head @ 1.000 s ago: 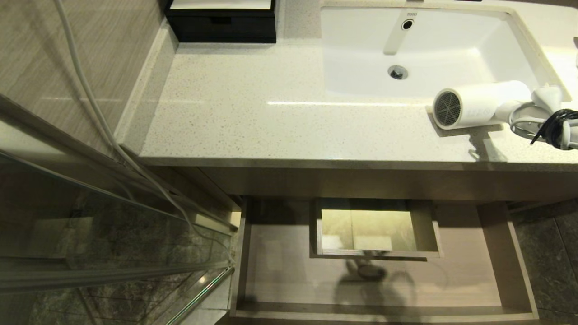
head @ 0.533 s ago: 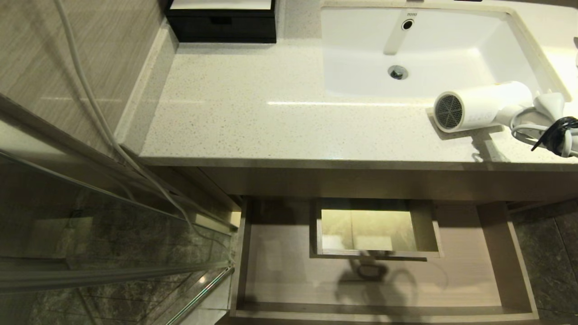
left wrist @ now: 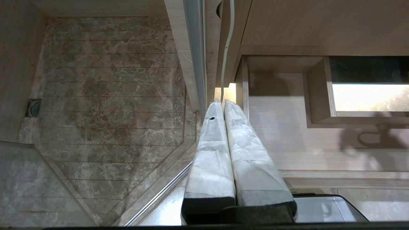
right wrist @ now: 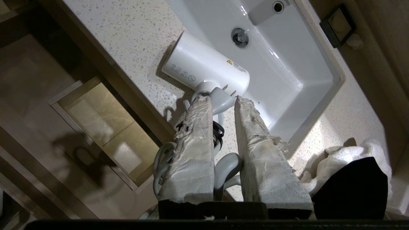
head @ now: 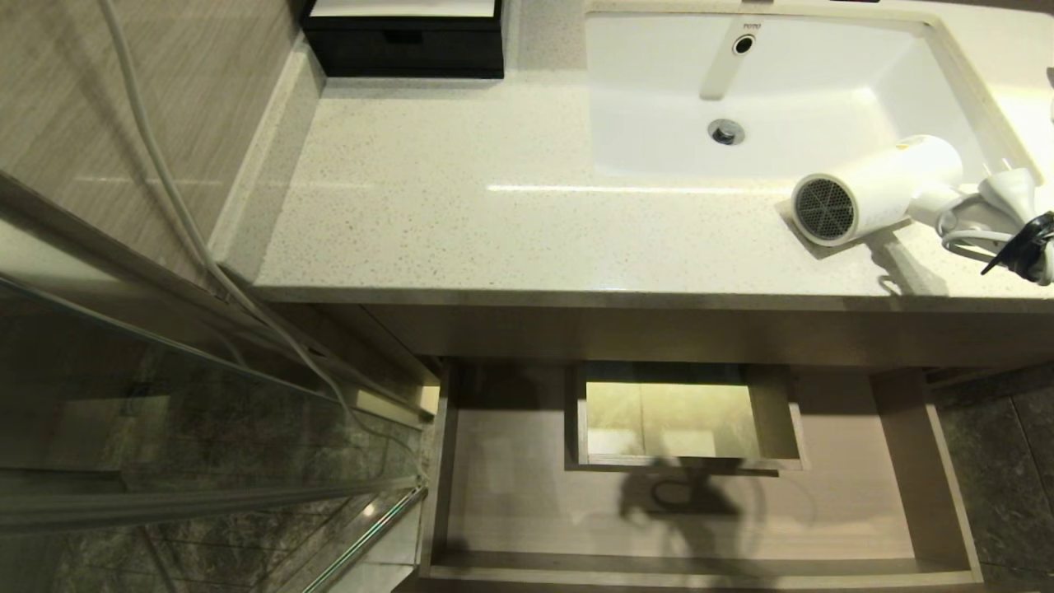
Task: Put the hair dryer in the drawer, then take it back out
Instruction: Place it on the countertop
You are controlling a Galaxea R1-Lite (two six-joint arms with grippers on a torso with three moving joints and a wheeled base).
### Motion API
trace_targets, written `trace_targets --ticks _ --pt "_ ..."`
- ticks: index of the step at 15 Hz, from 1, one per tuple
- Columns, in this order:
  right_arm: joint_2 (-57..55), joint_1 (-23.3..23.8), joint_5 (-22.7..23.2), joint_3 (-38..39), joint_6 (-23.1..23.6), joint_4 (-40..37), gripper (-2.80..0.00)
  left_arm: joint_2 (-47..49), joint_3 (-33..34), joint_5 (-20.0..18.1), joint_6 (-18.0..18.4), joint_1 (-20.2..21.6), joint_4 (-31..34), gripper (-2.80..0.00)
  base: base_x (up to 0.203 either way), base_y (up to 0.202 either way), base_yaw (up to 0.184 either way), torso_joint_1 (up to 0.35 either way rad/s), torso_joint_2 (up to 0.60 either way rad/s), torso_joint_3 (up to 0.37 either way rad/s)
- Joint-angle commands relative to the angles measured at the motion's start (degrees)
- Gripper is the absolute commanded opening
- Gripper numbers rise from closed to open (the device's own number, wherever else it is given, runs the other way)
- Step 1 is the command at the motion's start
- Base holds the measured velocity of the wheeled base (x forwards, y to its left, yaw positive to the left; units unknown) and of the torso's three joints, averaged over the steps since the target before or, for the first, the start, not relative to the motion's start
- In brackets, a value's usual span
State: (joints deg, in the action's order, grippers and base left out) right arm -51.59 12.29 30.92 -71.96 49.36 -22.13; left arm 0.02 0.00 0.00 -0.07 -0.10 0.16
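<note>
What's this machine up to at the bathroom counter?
Its right gripper is clamped on the bundled cord of a white hair dryer, holding it over the countertop beside the sink. The wooden drawer below stands pulled open with nothing visible in it. The left gripper hangs shut off to the side, over the drawer's edge.

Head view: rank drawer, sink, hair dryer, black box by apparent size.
1. Drawer, though it sits lower than the rest
2. Sink
3. Black box, cut off by the frame edge
4. Hair dryer

One hair dryer [head: 873, 188], one drawer [head: 896, 428], one sink [head: 823, 107], one black box [head: 403, 45], one towel [right wrist: 338, 159]
</note>
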Motion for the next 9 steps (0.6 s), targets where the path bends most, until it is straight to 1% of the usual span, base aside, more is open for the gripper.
trace_targets --ticks 1,3,6,7,9 --pt "-0.8 0.2 0.2 0.1 0.3 -0.1 -2.8 0.0 0.1 0.0 0.0 0.0 0.0 -2.8 0.0 0.0 0.0 0.0 0.0 0.0" --pt "-3.5 1.3 0.6 -0.5 2.6 0.0 -2.8 0.0 0.1 0.0 0.0 0.0 0.0 -2.8 0.0 0.0 0.0 0.0 0.0 0.0" --pt "-4.6 3.4 0.6 -0.4 5.2 0.9 -2.8 0.0 0.1 0.0 0.0 0.0 0.0 -2.8 0.0 0.0 0.0 0.0 0.0 0.0" --pt "-5.3 4.3 0.7 -0.5 8.0 0.9 -2.8 0.0 0.1 0.0 0.0 0.0 0.0 -2.8 0.0 0.0 0.0 0.0 0.0 0.0" --pt "-5.8 5.3 0.7 -0.5 9.6 0.9 -2.8 0.0 0.1 0.0 0.0 0.0 0.0 -2.8 0.0 0.0 0.0 0.0 0.0 0.0"
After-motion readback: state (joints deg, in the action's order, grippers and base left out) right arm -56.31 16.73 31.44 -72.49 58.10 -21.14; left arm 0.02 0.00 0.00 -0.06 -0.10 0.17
